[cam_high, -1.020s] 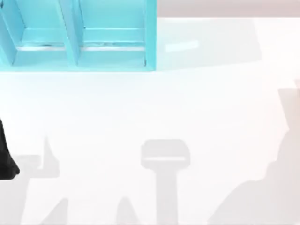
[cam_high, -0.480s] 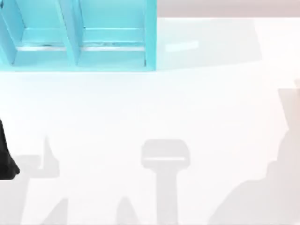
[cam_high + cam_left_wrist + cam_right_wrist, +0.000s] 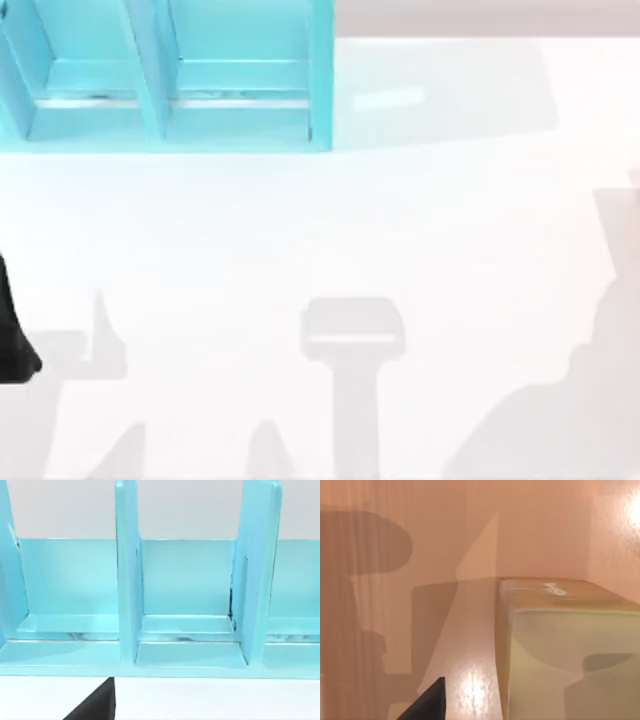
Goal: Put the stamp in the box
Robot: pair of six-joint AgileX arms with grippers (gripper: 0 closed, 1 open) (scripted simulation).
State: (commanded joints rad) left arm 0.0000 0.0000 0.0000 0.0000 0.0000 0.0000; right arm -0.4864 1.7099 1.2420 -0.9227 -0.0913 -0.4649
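The box (image 3: 320,70) is a cyan case split by upright dividers into compartments, standing at the table's back left. The left wrist view faces its open compartments, with one divider (image 3: 127,580) near the middle. A black part of my left arm (image 3: 15,345) sits at the table's left edge, and a black piece of the left gripper (image 3: 95,705) shows in front of the box. In the right wrist view the stamp (image 3: 560,645) is a tan block with faint whitish marks (image 3: 552,587) on its upper face. A black piece of my right gripper (image 3: 427,702) lies beside it, apart from it.
White tabletop (image 3: 400,220) spreads in front of and to the right of the box, crossed by grey shadows of the arms. The stamp rests on a glossy tan-orange surface (image 3: 470,540) that carries arm shadows.
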